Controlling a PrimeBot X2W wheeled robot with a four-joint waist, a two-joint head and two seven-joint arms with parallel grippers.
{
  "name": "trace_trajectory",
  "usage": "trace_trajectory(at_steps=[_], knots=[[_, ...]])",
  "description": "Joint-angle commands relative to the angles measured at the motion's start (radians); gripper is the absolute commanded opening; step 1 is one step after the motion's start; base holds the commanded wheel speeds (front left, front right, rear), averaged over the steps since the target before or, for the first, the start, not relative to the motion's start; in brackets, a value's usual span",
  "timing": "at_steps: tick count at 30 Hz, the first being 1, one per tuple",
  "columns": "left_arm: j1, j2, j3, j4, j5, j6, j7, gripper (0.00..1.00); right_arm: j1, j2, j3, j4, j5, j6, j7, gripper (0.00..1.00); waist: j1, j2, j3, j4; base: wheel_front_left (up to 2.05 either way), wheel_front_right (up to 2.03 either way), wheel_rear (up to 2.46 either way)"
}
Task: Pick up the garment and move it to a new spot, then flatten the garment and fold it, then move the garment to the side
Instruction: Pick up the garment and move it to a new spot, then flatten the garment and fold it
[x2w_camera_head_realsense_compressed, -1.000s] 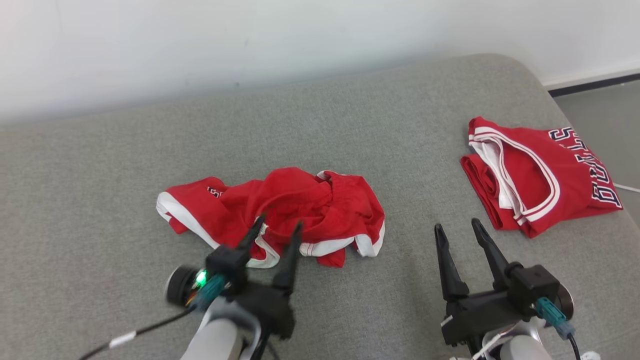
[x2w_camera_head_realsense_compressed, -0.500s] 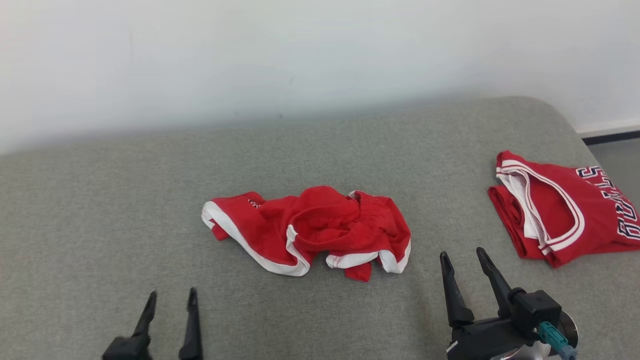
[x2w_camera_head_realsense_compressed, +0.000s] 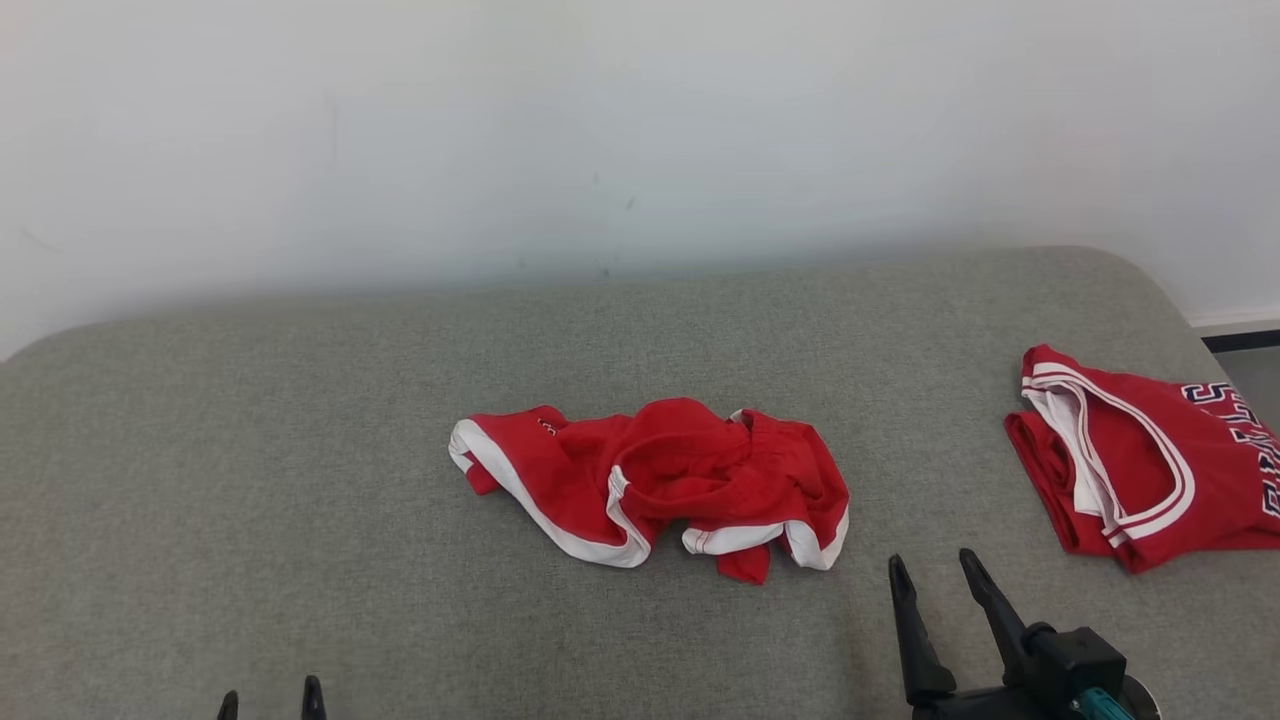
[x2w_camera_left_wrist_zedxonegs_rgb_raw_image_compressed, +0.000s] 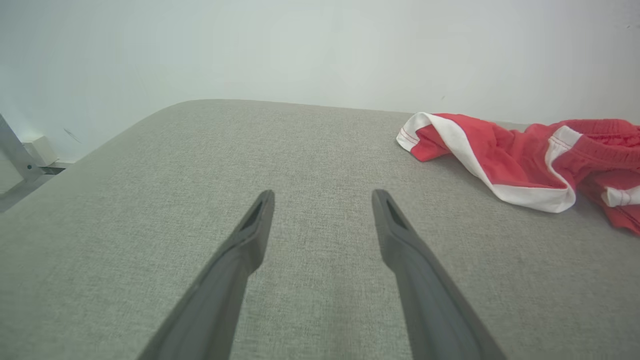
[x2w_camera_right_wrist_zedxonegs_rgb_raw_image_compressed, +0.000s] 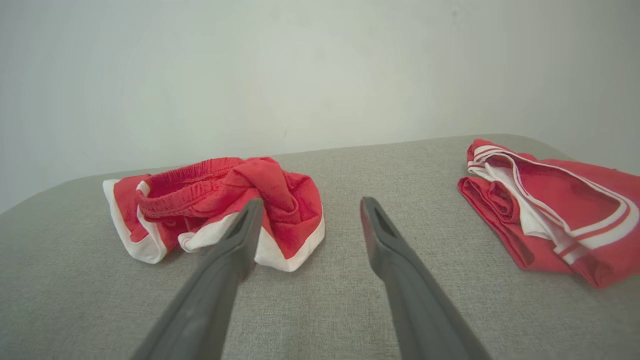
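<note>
Crumpled red shorts (x2w_camera_head_realsense_compressed: 650, 485) (white-hemmed) lie mid-frame on nubby grey upholstery (x2w_camera_head_realsense_compressed: 300, 450); left gripper (x2w_camera_head_realsense_compressed: 270, 695), lower left, and right gripper (x2w_camera_head_realsense_compressed: 932, 560), lower right, gape empty.

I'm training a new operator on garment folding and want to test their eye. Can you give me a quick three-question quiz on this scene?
1. True or false: the left claw and right claw are both open and hold nothing.
2. By the robot's sides, the folded jersey lies where relative to the crumpled shorts? A) left B) right C) on top
3. Fill in: the shorts' hems are trimmed in ____.
Key: 1 true; 2 B; 3 white.
</note>
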Motion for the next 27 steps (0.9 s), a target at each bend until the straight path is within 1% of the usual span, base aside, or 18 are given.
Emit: trace_trajectory(at_steps=[1,6,11,15,20,21,23,27], knots=[[0.011,0.0,0.007,0.002,-0.003,-0.008,-0.003,1.0,0.014,0.0,-0.001,0.002,0.007,-0.003,0.0,1.0,0.0001,0.0,-0.003,0.004,0.0,0.0,0.0],[0.012,-0.002,0.024,0.005,-0.004,-0.014,-0.003,1.0,0.017,0.0,0.01,0.011,0.002,-0.003,0.0,1.0,0.0001,0.0,-0.002,0.008,0.0,0.0,0.0],[0.004,-0.002,0.015,0.007,-0.012,-0.014,-0.003,1.0,0.007,0.0,0.021,0.014,0.0,-0.003,0.0,1.0,0.0001,0.0,0.002,0.021,0.0,0.0,0.0],[-0.009,-0.002,-0.006,0.007,-0.022,-0.008,-0.003,1.0,-0.022,0.0,0.076,0.007,0.036,-0.003,0.0,1.0,0.0001,0.0,0.014,0.043,0.0,0.0,0.0],[-0.023,-0.002,-0.049,0.018,-0.04,-0.003,-0.003,1.0,-0.103,0.0,0.17,0.019,0.082,-0.003,0.0,1.0,0.0001,0.0,0.04,0.103,0.0,0.0,0.0],[-0.023,-0.002,-0.049,0.018,-0.04,-0.003,-0.003,1.0,-0.103,0.0,0.17,0.019,0.082,-0.003,0.0,1.0,0.0001,0.0,0.04,0.103,0.0,0.0,0.0],[-0.024,-0.002,-0.07,0.029,-0.05,-0.004,-0.003,1.0,-0.153,0.0,0.203,0.038,0.11,-0.003,0.0,1.0,0.0001,0.0,0.051,0.137,0.0,0.0,0.0],[-0.052,-0.002,-0.095,0.04,-0.06,0.004,-0.003,1.0,-0.251,0.0,0.25,0.099,0.116,-0.003,0.0,1.0,0.0001,0.0,0.087,0.209,0.0,0.0,0.0]])
